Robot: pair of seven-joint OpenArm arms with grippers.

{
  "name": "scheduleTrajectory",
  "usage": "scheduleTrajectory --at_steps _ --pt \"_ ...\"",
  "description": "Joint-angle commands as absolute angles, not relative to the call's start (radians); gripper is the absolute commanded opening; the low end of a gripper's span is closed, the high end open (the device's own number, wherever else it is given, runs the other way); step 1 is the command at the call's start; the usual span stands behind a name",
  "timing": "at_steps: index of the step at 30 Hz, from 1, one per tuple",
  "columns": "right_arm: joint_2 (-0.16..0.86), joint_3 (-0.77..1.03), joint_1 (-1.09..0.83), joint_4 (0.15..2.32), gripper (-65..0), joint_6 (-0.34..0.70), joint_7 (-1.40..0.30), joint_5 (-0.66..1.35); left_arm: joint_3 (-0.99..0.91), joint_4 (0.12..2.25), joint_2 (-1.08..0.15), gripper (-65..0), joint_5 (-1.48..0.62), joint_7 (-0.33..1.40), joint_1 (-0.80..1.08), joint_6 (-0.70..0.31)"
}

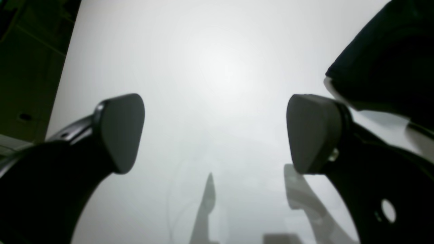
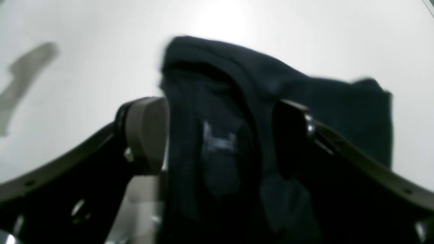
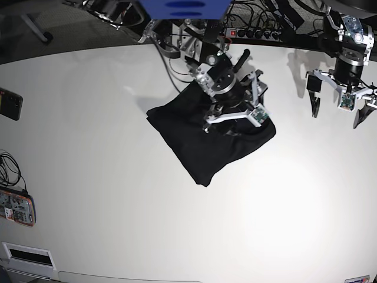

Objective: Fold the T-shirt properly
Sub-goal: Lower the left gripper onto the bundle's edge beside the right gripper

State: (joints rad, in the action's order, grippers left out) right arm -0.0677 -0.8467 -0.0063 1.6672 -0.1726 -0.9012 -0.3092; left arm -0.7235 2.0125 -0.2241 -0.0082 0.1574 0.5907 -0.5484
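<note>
The black T-shirt (image 3: 200, 138) lies bunched in a rough folded heap at the middle of the white table (image 3: 118, 177). My right gripper (image 3: 232, 121) hovers over the shirt's right part. In the right wrist view its fingers (image 2: 149, 135) stand apart above a bunch of black cloth (image 2: 217, 112) with a pale mark (image 2: 217, 142); the gap is empty. My left gripper (image 3: 336, 115) hangs open and empty over bare table at the far right, well clear of the shirt. Its pads (image 1: 122, 132) are wide apart.
A phone (image 3: 9, 103) and an orange device (image 3: 15, 207) with cables lie at the table's left edge. A power strip (image 3: 259, 34) and cables run along the back. A dark blurred shape (image 1: 390, 51) fills the left wrist view's top right corner.
</note>
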Motion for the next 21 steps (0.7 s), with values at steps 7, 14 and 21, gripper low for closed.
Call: scheduleTrajectory --at_steps 7,14,21 --pt "-0.074 -0.834 0.004 1.781 -19.3 -0.177 -0.878 -0.314 -0.76 2.032 -0.229 -0.6 -0.024 0.131 0.596 -0.536" --pt "-0.044 -0.779 0.002 1.886 -19.3 -0.177 -0.878 -0.312 -0.653 2.032 -0.208 -0.6 -0.024 0.136 0.605 -0.536" --pt "-0.047 -0.582 0.035 1.876 -19.3 -0.093 -0.88 -0.237 -0.358 2.031 -0.188 -0.6 -0.024 0.193 0.65 -0.495"
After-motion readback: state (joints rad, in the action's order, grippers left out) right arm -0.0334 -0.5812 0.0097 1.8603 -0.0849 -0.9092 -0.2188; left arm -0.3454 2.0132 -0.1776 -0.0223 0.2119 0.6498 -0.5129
